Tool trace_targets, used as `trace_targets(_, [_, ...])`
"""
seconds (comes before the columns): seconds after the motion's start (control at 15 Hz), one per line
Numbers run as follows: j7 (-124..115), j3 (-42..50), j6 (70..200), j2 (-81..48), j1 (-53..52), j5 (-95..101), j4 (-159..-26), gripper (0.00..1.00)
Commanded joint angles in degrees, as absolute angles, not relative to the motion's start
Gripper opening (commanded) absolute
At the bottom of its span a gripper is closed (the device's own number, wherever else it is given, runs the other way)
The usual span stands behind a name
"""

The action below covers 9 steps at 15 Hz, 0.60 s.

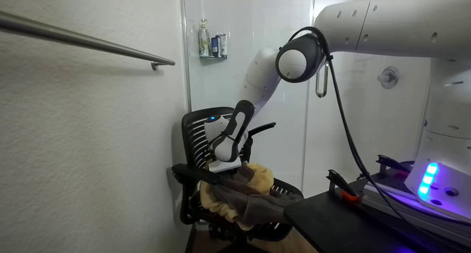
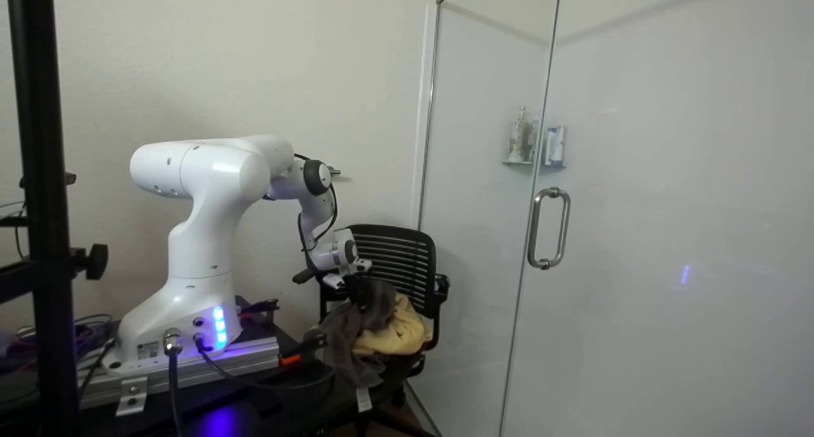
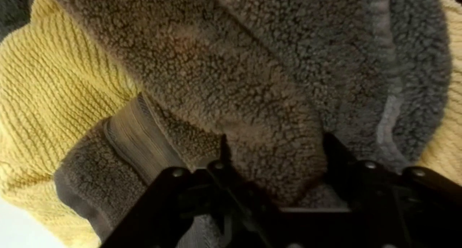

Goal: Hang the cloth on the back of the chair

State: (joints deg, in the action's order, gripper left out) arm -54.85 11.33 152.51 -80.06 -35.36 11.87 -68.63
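Observation:
A grey-brown fleecy cloth (image 1: pixel 257 208) lies bunched on the seat of the black chair, with a yellow towel (image 1: pixel 264 177) partly under it. Both also show in an exterior view, the brown cloth (image 2: pixel 343 329) rising toward the gripper (image 2: pixel 357 287). The slatted chair back (image 2: pixel 394 262) stands behind the pile. In the wrist view my gripper (image 3: pixel 275 141) has its fingers about half open, with a thick fold of the brown cloth (image 3: pixel 202 71) between them. The fingers are down in the pile, close to the fold's sides. The yellow towel (image 3: pixel 61 78) shows beside it.
Chair armrests (image 1: pixel 197 173) flank the pile. A wall with a metal towel bar (image 1: pixel 84 43) is near the chair. A glass shower door with a handle (image 2: pixel 548 228) stands beside it. A black table edge (image 1: pixel 309 212) with clamps reaches the seat's front.

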Motion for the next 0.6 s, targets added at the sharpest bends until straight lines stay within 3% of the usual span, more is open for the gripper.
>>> trace_targets(0.0, [-55.66,12.58,160.18,-79.50,-35.64,12.54,-71.10,0.18])
trace_targets(0.13, [-55.51,12.62,162.34,-79.49,-35.39,12.20,-71.76,0.01])
trace_targets(0.53, [-54.72,11.69,166.86,-77.61,-34.49,11.70,-75.12,0.00])
